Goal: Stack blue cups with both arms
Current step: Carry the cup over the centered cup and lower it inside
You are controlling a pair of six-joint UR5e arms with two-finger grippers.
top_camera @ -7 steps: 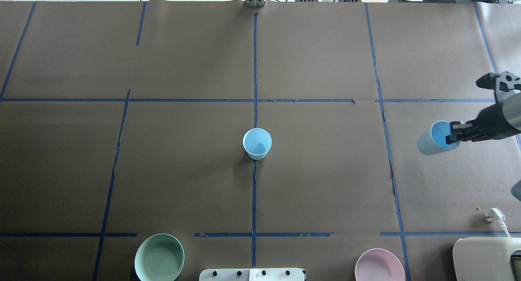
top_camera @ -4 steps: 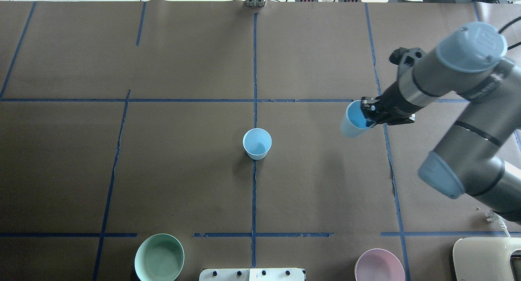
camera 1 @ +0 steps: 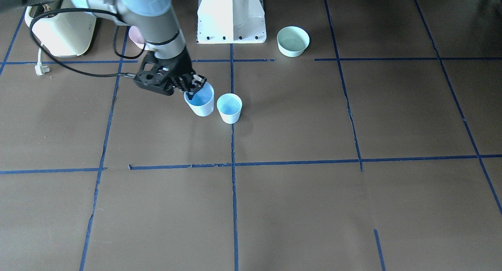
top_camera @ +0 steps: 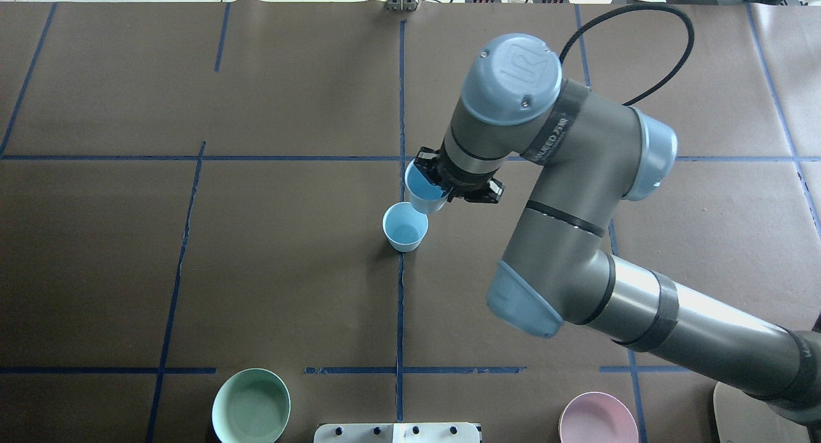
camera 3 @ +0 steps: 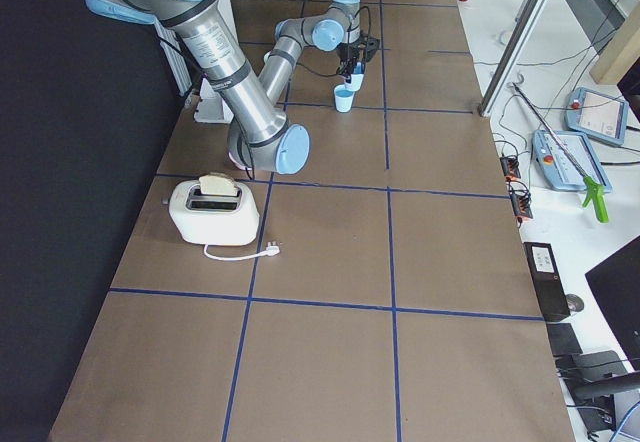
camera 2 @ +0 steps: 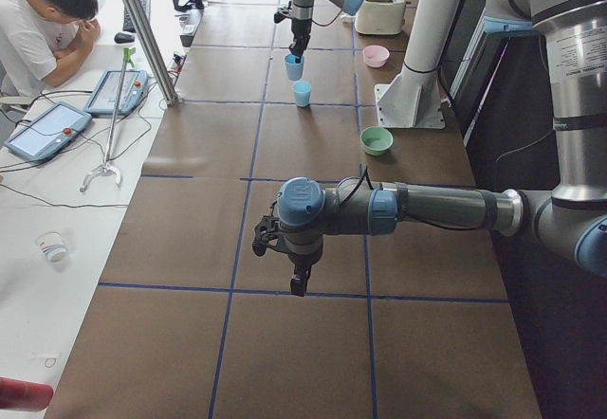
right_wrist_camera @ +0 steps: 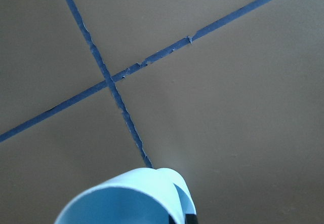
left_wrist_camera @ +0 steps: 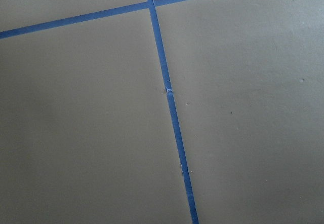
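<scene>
One blue cup (top_camera: pixel 405 226) stands upright at the table's centre, on a tape line; it also shows in the front view (camera 1: pixel 229 106). My right gripper (top_camera: pixel 442 183) is shut on the rim of the second blue cup (top_camera: pixel 420 190), one finger inside it. It holds this cup slightly tilted, close beside the standing cup and just beyond it (camera 1: pixel 200 102). The held cup's rim fills the bottom of the right wrist view (right_wrist_camera: pixel 126 198). My left gripper (camera 2: pixel 299 284) hangs over bare table far from the cups. It shows only in the left side view, so I cannot tell whether it is open.
A mint-green bowl (top_camera: pixel 251 406) and a pink bowl (top_camera: pixel 598 420) sit at the near edge by the white pedestal (camera 1: pixel 231 16). A toaster (camera 3: pixel 213 210) with a loose plug (camera 1: pixel 39 69) stands at the right end. Blue tape lines cross the brown table.
My right arm has swung left from the table's right edge to the centre, carrying the held cup. The standing cup has not moved.
</scene>
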